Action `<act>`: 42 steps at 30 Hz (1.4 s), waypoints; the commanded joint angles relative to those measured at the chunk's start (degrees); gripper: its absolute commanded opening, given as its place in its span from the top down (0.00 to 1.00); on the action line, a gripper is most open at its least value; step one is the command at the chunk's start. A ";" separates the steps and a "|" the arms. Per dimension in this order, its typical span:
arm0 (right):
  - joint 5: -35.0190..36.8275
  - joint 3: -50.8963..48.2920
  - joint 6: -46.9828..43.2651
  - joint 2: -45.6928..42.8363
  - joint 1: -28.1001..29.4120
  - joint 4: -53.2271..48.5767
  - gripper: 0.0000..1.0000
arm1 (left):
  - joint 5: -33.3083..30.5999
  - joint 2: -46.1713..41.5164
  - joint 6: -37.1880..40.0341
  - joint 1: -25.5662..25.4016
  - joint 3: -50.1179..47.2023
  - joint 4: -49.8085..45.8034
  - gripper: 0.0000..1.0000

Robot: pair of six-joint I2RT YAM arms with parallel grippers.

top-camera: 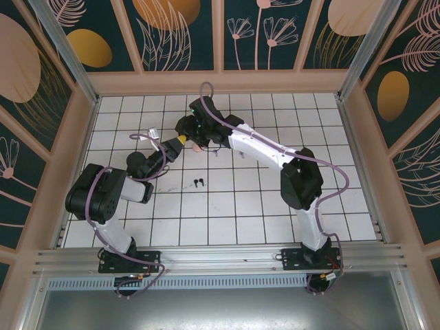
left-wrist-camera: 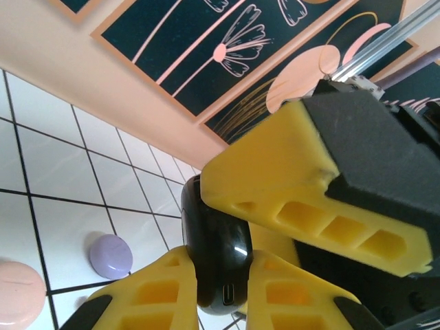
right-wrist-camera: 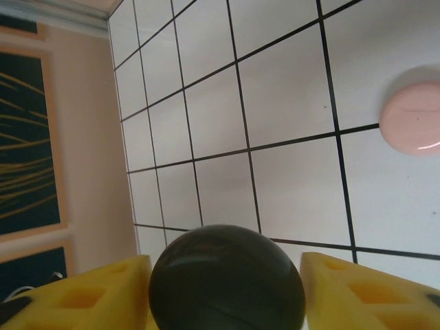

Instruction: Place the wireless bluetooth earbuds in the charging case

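The left end effector [left-wrist-camera: 218, 289] is closed tight on a black charging case [left-wrist-camera: 213, 234]. It holds the round case on edge between its yellow fingers, with the charging port facing the wrist camera. The right end effector [right-wrist-camera: 225, 271] meets the same case from the opposite side, one finger on each flank. Its jaws stand fairly wide, and it cannot be told whether they press on the shell or stand just clear of it.

In the left wrist view the case looks closed, and no earbud can be seen inside it. The pair of black earbuds [top-camera: 198, 183] lies loose on the table [top-camera: 275, 206], on the arm-base side of the held case and well apart from it. A lilac case [left-wrist-camera: 110, 256] and a pink case [left-wrist-camera: 17, 295] rest flat on the tiles near the black one, untouched.

The task looks to be at an early stage. One case is lifted and shared between the two arms, probably so it can be opened. No earbud appears to be seated yet. What is left is to open the lid, pick up each earbud and seat it.
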 commanded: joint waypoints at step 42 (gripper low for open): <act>-20.21 -42.75 -41.89 -34.58 -8.23 28.28 0.27 | 30.39 -14.14 18.51 -2.30 16.63 -37.41 1.00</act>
